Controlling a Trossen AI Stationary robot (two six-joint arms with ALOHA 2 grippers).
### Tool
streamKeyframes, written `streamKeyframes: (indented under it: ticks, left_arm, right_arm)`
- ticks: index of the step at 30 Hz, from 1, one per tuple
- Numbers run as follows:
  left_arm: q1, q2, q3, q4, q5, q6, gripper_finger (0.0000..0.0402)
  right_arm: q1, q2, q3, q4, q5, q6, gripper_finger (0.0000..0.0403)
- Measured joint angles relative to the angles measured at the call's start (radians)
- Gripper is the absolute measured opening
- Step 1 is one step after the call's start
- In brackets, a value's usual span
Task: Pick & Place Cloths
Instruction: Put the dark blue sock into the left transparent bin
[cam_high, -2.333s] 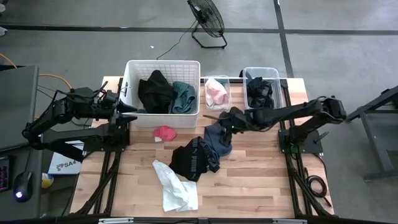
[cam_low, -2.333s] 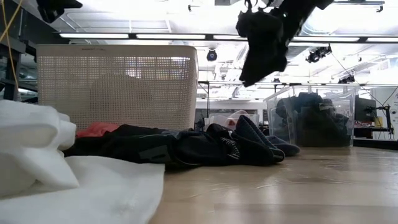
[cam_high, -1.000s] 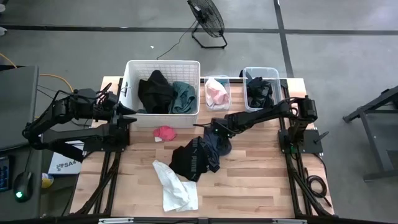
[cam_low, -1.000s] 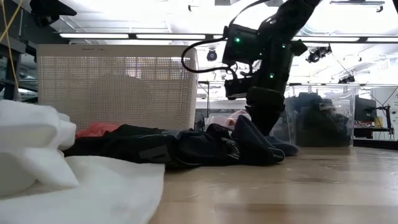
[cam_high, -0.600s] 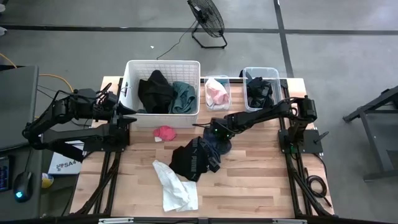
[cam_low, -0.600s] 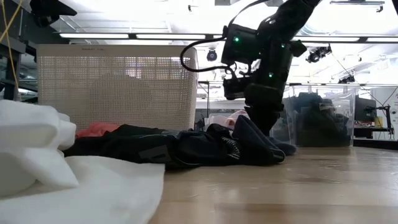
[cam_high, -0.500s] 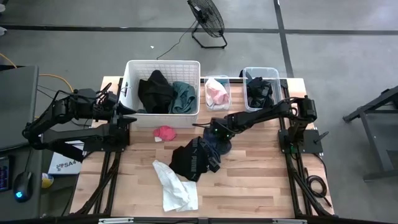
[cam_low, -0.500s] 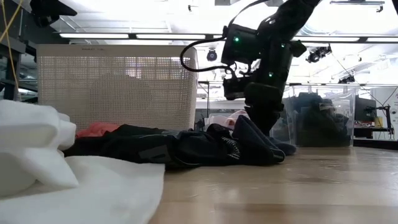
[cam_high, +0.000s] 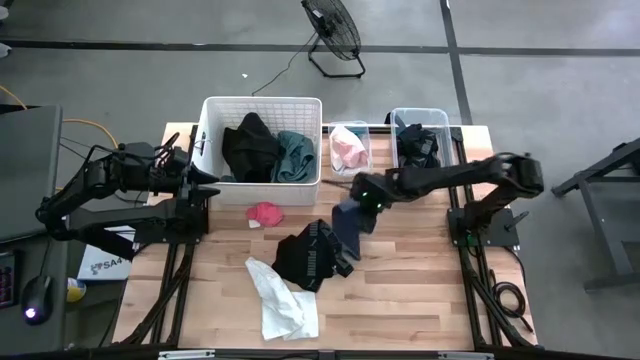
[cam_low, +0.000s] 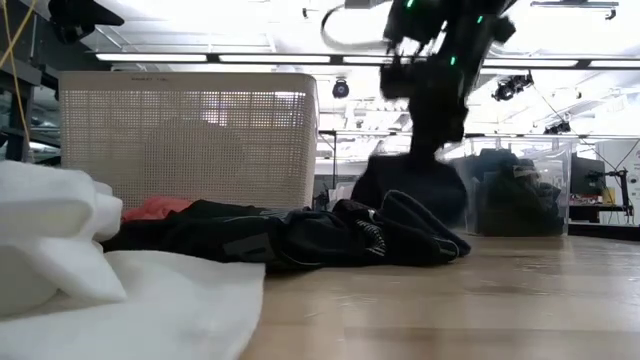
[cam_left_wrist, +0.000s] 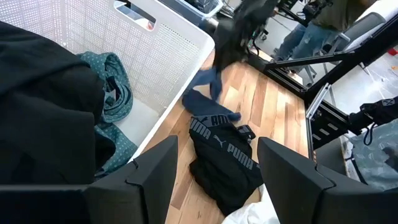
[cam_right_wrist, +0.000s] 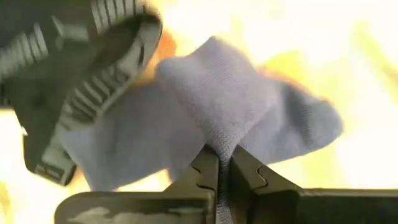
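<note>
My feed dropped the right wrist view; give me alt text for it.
The right hand is shut on a fold of blue-grey cloth, which bunches just beyond the fingers. A black ribbed garment lies beside it, over a bright blurred background.

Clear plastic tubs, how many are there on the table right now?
2. A small tub holding a pink cloth sits just right of the white basket; a larger tub of dark cloths stands at the table's far right corner.

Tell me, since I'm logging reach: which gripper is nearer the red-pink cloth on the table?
The left gripper, hovering over the white basket's left edge, just up-left of the red-pink cloth. The right gripper is farther right, shut on a blue-grey cloth.
</note>
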Motion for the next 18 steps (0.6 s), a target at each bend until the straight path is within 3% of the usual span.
streamKeyframes:
  ticks: [7,18]
  left_arm:
    - [0.0,0.0,0.0,0.014,0.0,-0.018,0.0216]
    - [0.0,0.0,0.0,0.08,-0.024,-0.02,0.0216]
  right_arm:
    - [-0.068,-0.179,0.001,0.055,0.164,-0.01,0.0004]
    - [-0.201,-0.341,0.004,0.362,0.244,-0.198,0.0003]
